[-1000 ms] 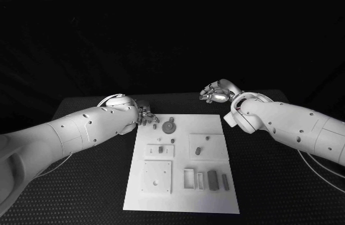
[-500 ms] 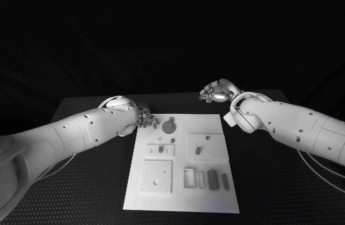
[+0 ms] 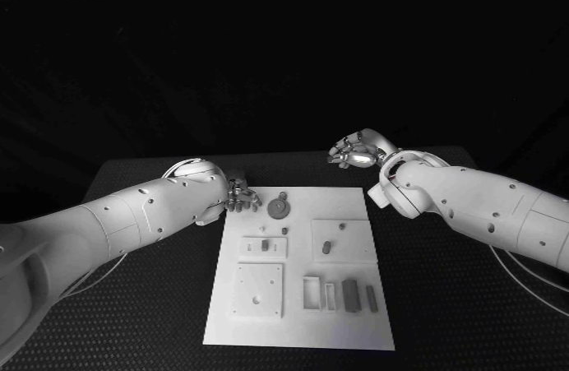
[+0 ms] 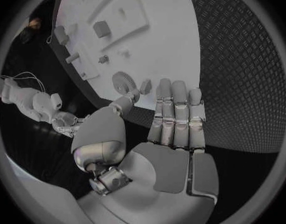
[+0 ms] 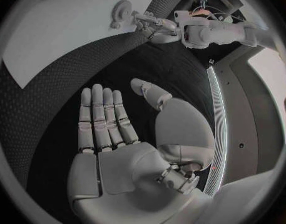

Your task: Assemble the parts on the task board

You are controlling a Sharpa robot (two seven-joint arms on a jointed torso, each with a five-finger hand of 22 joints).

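The white task board (image 3: 299,322) lies in the middle of the black table. On it are a round grey disc (image 3: 279,208) near the far edge, a short peg (image 3: 324,247), a small upright piece (image 3: 263,243) and dark bars (image 3: 351,292) near the front. My left hand (image 3: 241,197) is down at the board's far left corner, fingers straight and apart (image 4: 175,115), holding nothing; the disc (image 4: 123,79) lies just beyond its fingertips. My right hand (image 3: 353,152) is past the board's far right corner, open and flat (image 5: 105,124) over bare table.
Raised square plates (image 3: 259,290) and a slotted frame (image 3: 312,294) sit on the board's near half. Black textured table (image 3: 451,289) surrounds the board on all sides. The right wrist view shows my left hand (image 5: 152,25) beside the disc (image 5: 121,12).
The left hand's fingers have shifted slightly at the board's far left corner. The right hand has barely moved.
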